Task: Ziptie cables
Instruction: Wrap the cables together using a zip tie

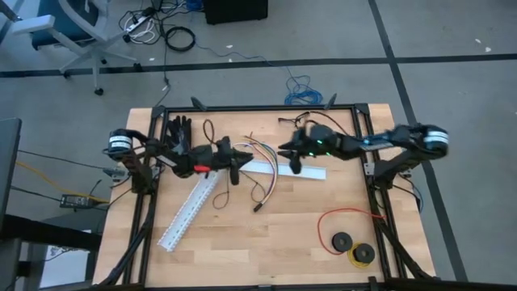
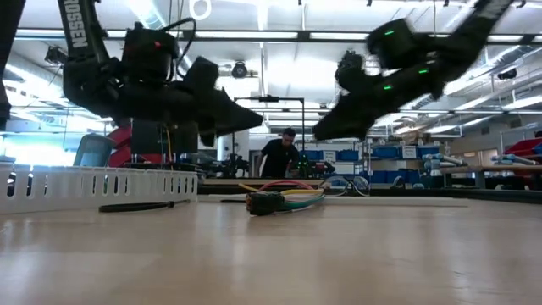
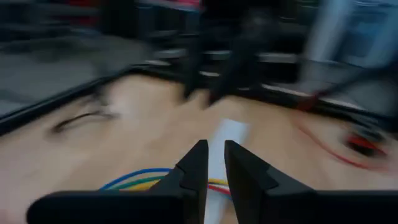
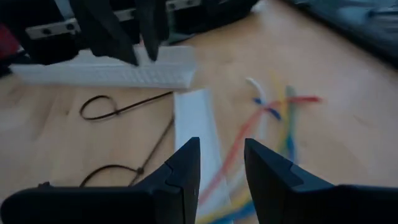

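**Colleague:** Where are the cables, and how far along are you?

**Me:** The cables (image 1: 265, 166) lie loose on the surface (image 1: 266, 242) near its middle, fanned out in white, yellow, green, blue and orange; their dark plug (image 2: 264, 202) rests flat on the wood, clear in the low view; nothing binds them as far as I can see, so I judge the tying not yet begun.

**Colleague:** And the zip ties?

**Me:** Two thin black looped ties (image 4: 118, 107) lie on the wood beside the short white channel (image 4: 198, 121); neither sits around the wires; the long white slotted channel (image 1: 187, 212) lies diagonally nearer my left arm.

**Colleague:** Your fingers?

**Me:** My left gripper (image 3: 212, 163) hovers above the surface just over the near end of the wires, its fingers narrow with only a slim gap, holding nothing; my right gripper (image 4: 221, 163) hangs over the short channel and the fanned wires, fingers a little apart, also empty.

**Colleague:** What is left?

**Me:** By my reckoning, everything; gather the strands, pick up a tie, wrap it, thread it, pull it tight.
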`<move>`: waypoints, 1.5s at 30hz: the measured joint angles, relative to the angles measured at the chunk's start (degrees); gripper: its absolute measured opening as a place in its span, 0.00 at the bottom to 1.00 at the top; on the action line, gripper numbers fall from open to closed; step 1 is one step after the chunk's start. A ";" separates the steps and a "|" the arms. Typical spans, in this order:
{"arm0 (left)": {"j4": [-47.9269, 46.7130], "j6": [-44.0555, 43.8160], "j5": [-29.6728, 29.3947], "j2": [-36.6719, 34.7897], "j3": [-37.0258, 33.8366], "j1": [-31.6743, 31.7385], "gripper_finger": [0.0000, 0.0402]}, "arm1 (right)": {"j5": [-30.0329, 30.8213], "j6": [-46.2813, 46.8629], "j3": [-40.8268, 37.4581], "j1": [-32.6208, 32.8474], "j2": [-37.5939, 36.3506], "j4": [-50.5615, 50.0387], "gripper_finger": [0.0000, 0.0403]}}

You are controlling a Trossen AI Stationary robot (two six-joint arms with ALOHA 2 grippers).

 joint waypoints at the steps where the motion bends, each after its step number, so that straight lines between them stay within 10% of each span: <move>1: -0.45 0.26 4.06 0.00 -0.03 0.95 0.15 | -2.43 -0.45 2.74 -0.35 2.63 -1.11 0.28; 7: -2.76 0.72 13.15 -0.40 -0.09 2.06 0.13 | -7.33 -5.85 16.31 1.16 9.64 -26.57 0.28; 16: -20.89 6.55 9.54 -12.44 0.10 0.31 0.13 | 10.19 -5.06 18.86 11.72 3.46 -42.77 0.28; 24: -39.78 10.47 6.34 -20.49 0.63 -5.22 0.13 | 13.77 -10.83 16.13 20.88 2.33 -42.16 0.28; 45: -43.44 6.20 0.10 -20.72 0.61 -8.93 0.13 | 13.05 -27.62 19.72 20.29 12.01 -32.29 0.28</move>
